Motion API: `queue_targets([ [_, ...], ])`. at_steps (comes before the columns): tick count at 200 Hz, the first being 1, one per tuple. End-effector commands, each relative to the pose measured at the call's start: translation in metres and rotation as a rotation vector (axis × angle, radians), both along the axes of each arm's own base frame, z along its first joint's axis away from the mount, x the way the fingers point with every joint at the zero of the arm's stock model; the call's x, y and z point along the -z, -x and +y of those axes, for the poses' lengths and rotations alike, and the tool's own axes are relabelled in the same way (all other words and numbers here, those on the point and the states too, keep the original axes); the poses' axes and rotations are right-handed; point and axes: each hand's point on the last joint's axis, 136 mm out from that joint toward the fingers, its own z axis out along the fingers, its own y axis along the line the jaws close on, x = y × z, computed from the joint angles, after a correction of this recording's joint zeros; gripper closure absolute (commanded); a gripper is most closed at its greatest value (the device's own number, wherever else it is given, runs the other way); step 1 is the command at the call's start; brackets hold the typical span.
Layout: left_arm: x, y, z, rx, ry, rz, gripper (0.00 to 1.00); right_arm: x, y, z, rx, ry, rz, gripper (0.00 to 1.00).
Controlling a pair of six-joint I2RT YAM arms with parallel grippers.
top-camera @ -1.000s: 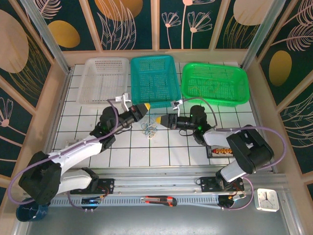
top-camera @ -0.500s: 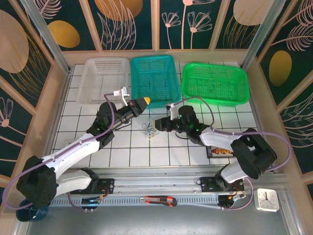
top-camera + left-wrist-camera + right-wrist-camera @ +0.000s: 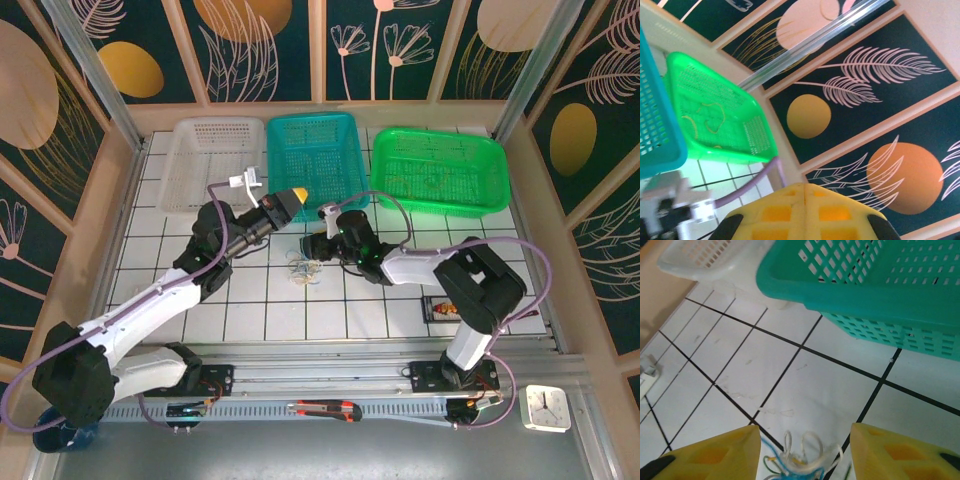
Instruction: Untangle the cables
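Note:
The cables (image 3: 303,268) lie as a small tangle of bluish, whitish and yellow-orange wires on the white tiled table (image 3: 340,310), in front of the teal basket. My right gripper (image 3: 314,248) is low beside the tangle and open. In the right wrist view the cables (image 3: 800,460) sit between its yellow fingers (image 3: 720,455), and the right gripper (image 3: 804,427) is half open and closing. My left gripper (image 3: 291,201) hangs raised above and behind the tangle. The left gripper (image 3: 805,186) has its yellow pads pressed together with a thin blue wire between them.
Three baskets stand along the back: white (image 3: 213,160), teal (image 3: 315,160) and green (image 3: 440,170). The green basket (image 3: 715,120) holds thin yellow wires (image 3: 705,117). A small packet (image 3: 450,307) lies at the right. The teal basket's wall (image 3: 880,305) stands close ahead of the right gripper.
My right gripper has swung left along the table until it reached the tangle. The left gripper has lifted and drawn back slightly toward the baskets, staying shut.

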Motion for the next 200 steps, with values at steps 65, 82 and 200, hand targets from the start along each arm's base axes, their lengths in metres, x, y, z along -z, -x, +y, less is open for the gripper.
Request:
queue_targets([
  [65,-0.084,0.010,0.001,0.017,0.066,-0.111,1.00,0.020,0.006,-0.002,0.009,-0.013,0.030,0.55],
  [82,-0.094,0.008,0.002,0.003,0.059,-0.127,1.00,0.029,0.010,-0.008,0.015,-0.002,0.046,0.56],
  [200,-0.148,-0.002,0.001,-0.047,-0.008,-0.240,1.00,0.047,0.008,-0.042,0.088,0.017,0.096,0.55],
])
